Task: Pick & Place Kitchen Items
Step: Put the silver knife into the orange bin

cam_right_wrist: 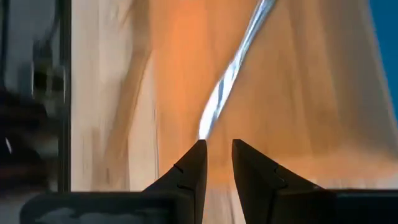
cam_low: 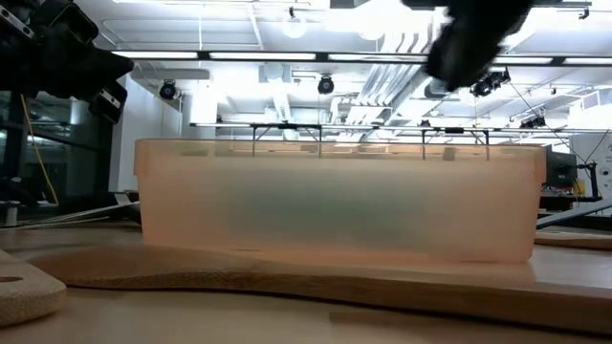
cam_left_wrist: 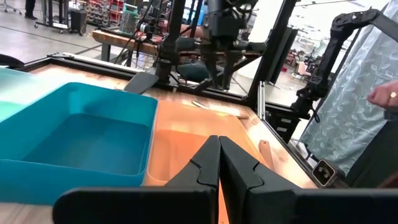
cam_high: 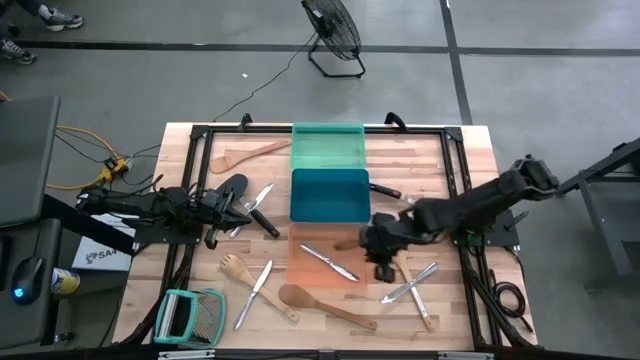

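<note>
Over the right rim of the orange tray (cam_high: pixel 325 262), near the middle of the desk (cam_high: pixel 455 160), the right gripper (cam_high: pixel 385 262) is held with its jaws parted by a narrow gap and nothing seen between them. A silver knife (cam_right_wrist: pixel 231 74) lies in the orange tray just ahead of them, seemingly clear of the fingertips, though the wrist view is blurred. Bare wood is left between this tray and the crossed knife and wooden utensil toward the desk's right edge. The left gripper (cam_high: pixel 243 207) is parked near the left edge, jaws pressed together and empty, beside the blue tray (cam_high: pixel 330 195). A wooden spoon (cam_high: pixel 320 303) is seen from above near the front edge. Only the low view shows the orange tray's translucent front wall. Only the left wrist view catches a person's hand (cam_left_wrist: pixel 387 98) beyond the desk.
</note>
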{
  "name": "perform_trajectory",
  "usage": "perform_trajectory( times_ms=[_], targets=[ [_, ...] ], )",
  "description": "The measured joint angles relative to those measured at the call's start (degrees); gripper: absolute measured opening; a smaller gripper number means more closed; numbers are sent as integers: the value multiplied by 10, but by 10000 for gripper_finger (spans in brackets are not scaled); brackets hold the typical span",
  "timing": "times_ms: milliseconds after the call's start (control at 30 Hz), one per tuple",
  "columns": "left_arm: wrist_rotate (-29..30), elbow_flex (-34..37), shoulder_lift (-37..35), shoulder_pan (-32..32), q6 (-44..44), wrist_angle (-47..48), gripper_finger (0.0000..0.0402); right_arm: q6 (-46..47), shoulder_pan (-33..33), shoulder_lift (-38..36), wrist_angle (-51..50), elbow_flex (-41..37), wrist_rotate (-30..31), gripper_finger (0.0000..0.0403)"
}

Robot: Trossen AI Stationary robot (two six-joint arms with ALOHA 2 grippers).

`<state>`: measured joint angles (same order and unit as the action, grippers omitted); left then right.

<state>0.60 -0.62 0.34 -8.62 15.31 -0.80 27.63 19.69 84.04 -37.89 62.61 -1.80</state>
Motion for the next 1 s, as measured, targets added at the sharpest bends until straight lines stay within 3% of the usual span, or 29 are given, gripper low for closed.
perform_trajectory(
  times_ms=[267, 433, 600, 733, 1000],
  targets=[
    [0, 0, 0, 0, 0, 0, 0, 24, 87, -14, -194, 0, 4, 75],
    [0, 0, 0, 0, 0, 0, 0, 46, 131, -24, -257, -17, -3, 117],
    [0, 0, 0, 0, 0, 0, 0, 111, 171, -73, -210, -96, -42, 192],
    [0, 0, 0, 0, 0, 0, 0, 113, 194, -103, -161, -151, -47, 242],
    [0, 0, 0, 0, 0, 0, 0, 51, 224, -110, -54, -222, -42, 269]
  ],
)
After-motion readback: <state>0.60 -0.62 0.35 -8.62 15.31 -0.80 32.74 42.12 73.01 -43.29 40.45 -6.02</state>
